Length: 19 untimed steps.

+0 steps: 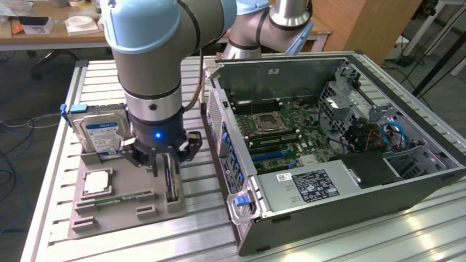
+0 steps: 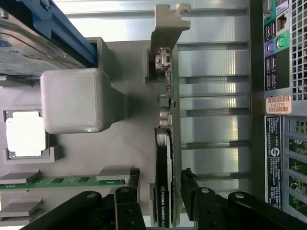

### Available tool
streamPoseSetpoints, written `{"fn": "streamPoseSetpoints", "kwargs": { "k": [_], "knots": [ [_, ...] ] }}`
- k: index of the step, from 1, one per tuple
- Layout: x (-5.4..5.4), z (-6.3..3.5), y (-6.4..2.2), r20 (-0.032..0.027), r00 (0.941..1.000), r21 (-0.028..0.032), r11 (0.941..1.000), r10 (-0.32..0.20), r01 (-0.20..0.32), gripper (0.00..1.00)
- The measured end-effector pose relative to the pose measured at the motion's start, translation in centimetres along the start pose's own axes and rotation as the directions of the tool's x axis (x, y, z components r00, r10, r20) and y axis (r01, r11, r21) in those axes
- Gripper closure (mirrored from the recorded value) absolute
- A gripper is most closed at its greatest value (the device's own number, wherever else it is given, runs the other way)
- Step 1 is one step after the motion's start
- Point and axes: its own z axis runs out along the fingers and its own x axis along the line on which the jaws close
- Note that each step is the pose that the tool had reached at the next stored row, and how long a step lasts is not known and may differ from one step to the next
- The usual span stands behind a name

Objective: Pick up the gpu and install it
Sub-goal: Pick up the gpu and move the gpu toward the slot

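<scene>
The gpu [image 1: 172,184] is a thin dark card standing on its long edge in a slot of the grey fixture tray [image 1: 124,215]. In the wrist view the gpu [image 2: 165,158] runs edge-on, its silvery bracket [image 2: 168,28] at the far end. My gripper [image 1: 163,159] has come down over the card's upper edge. In the wrist view the gripper [image 2: 161,176] is open, one black finger [image 2: 130,194] on each side of the card. The other finger [image 2: 192,194] sits very close to the card's face. The open computer case [image 1: 407,180] lies at the exterior view's right, motherboard [image 1: 284,128] exposed.
On the tray stand a silver hard drive [image 1: 102,136] with a blue-white label, a square processor [image 1: 97,183] and a green memory stick [image 1: 117,200]. A grey block [image 2: 76,100] of the fixture rises beside the card. The case's rear panel [image 1: 229,158] stands just beyond the tray.
</scene>
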Motion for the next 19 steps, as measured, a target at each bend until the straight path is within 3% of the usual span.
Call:
{"fn": "streamPoseSetpoints", "kwargs": {
  "k": [6,19],
  "knots": [
    [-0.35,0.7,0.01,0.0018,1.0,0.0129,0.9999,-0.005,0.005,0.53],
    [-0.37,0.72,0.01,0.0019,1.0,0.0133,0.9999,-0.005,0.005,0.53]
  ]
}}
